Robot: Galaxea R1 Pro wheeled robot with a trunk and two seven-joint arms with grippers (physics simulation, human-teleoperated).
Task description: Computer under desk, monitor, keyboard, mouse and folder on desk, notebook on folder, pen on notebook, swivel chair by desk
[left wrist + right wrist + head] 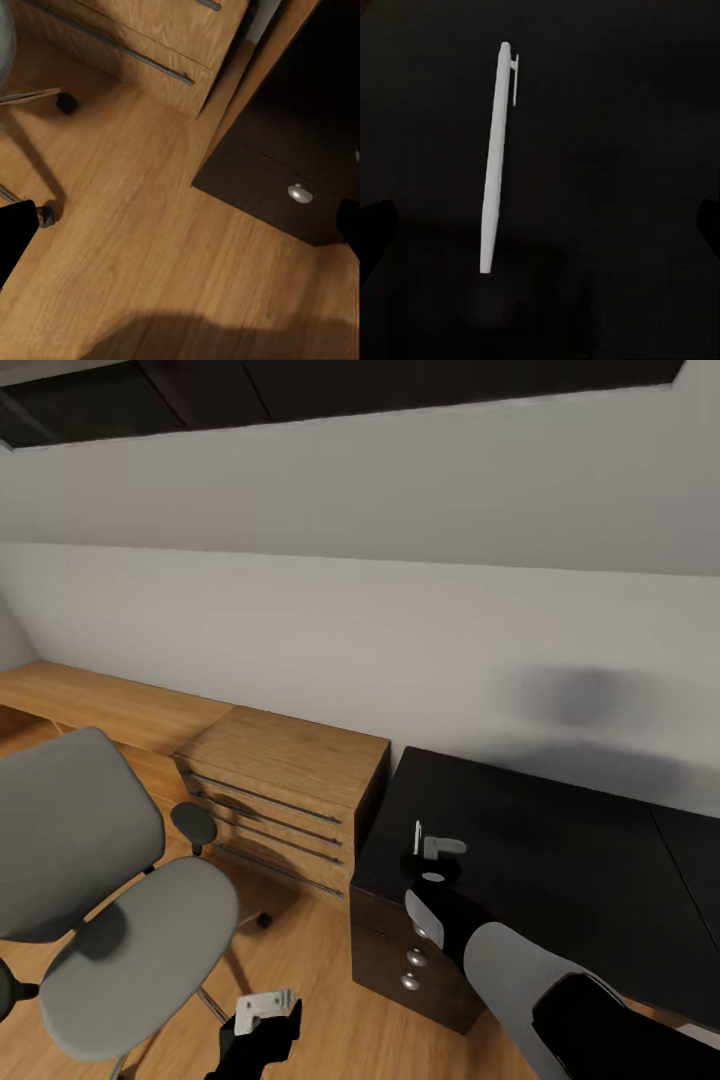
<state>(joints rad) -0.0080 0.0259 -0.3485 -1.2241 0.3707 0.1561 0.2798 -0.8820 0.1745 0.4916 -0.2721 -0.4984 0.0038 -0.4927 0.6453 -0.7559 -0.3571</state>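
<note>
In the head view the right gripper [437, 847] hangs over the near-left corner of the black desk [560, 860], and the white pen [417, 837] lies on the desk top just beside its fingers; how wide they are parted cannot be told here. The left gripper [265, 1008] hangs low over the wood floor [330, 1000], holding nothing, with the swivel chair [100, 900] close beside it and a wooden drawer chest [285, 790] beyond. The left wrist view shows floor, a chair castor [66, 103], and the dark drawer cabinet [292, 187] with a round knob. In the right wrist view the pen [497, 161] lies free on the black surface, between widely parted fingertips, touching neither.
</note>
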